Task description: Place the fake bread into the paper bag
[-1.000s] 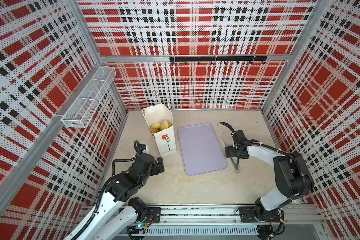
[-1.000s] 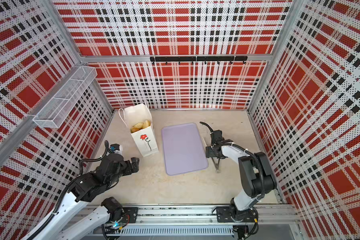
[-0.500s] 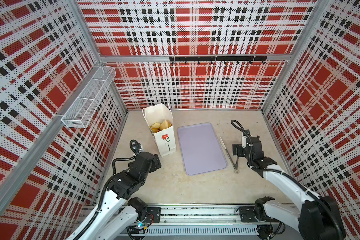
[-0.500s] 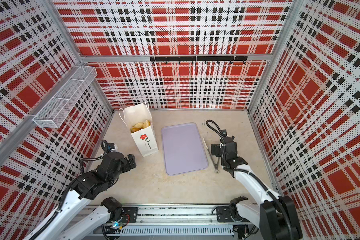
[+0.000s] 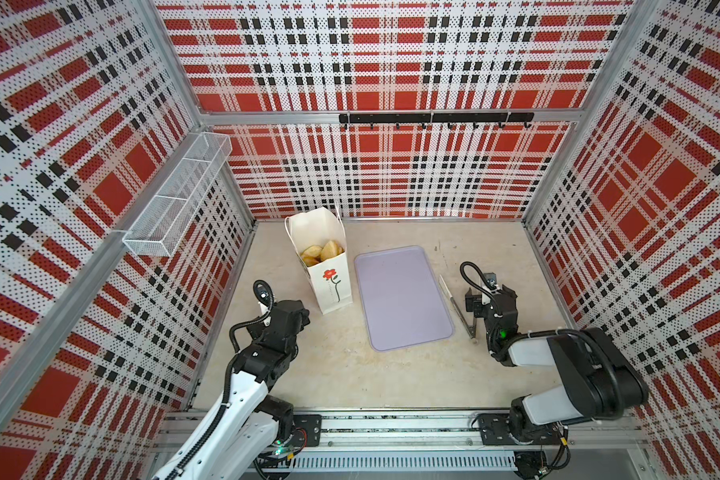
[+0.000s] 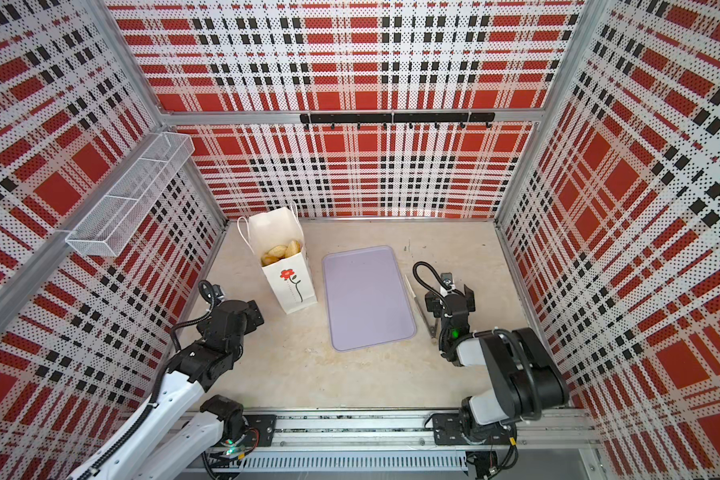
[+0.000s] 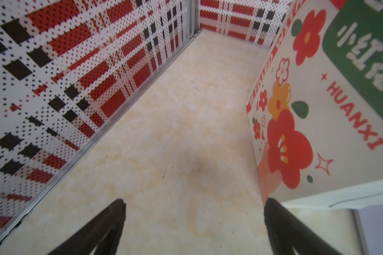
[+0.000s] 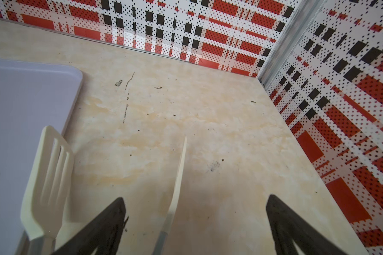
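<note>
Both pairs of fingers stand spread wide and hold nothing. The left fingers (image 7: 115, 212) frame only bare desk (image 7: 164, 110). The paper bag (image 5: 331, 286) stands upright just ahead of them and off to their right. From the left wrist it is so close that only its flower-printed side fits in, with the top cut off. From above, the left fingers are mostly hidden under the arm's black wrist. The fake bread (image 5: 323, 252) sits inside the bag. About three golden pieces show at the open mouth, the bag's front wall hides the rest, and I cannot count them. The right fingers (image 8: 113, 214) hang low over a pair of cream-tipped tongs (image 8: 51, 167). One tong arm runs up through the gap between the fingers. The other lies outside that gap, its slotted tip over the rim of the lilac tray (image 8: 20, 99). The tongs' hinge end drops out of that view, and I cannot tell whether the fingers touch the tongs. The tray lies flat between the two pairs of fingers, beside the bag.
</note>
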`<state>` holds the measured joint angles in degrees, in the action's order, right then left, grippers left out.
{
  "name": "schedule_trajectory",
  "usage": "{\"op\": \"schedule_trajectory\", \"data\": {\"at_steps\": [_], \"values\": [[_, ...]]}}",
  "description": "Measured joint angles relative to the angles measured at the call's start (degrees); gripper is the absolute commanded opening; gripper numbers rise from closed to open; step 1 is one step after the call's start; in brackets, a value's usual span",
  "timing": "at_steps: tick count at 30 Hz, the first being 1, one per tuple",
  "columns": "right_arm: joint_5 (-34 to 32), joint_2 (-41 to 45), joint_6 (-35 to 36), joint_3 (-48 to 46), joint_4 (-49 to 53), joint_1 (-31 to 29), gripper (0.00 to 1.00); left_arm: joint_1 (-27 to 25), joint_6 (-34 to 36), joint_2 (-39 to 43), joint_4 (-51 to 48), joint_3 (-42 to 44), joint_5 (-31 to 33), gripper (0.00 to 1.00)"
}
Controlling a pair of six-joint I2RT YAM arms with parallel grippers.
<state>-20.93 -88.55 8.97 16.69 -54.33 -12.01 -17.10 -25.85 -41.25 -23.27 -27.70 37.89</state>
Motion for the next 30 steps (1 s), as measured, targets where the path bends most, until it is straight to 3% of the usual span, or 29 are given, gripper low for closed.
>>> {"op": "schedule_trajectory", "data": {"at_steps": [5,12,26,30], "values": [[4.6,-2.8,-1.0,-1.9,-8.4,4.3,1.0,2.6,8.2,-3.0,17.5,6.9,-0.2,0.99],[8.3,-2.9,-2.7,2.3,-4.5,6.2,1.0,4.8,19.4,-17.9,42.9,11.2,-1.9,0.99],[9.2,-2.9,-3.1,2.5,-4.1,6.4,1.0,9.7,26.8,-47.3,87.0,15.5,-14.7,0.99],[9.2,-2.9,-3.2,2.4,-4.1,6.4,1.0,9.7,27.8,-50.5,88.8,14.8,-16.8,1.0]]}}
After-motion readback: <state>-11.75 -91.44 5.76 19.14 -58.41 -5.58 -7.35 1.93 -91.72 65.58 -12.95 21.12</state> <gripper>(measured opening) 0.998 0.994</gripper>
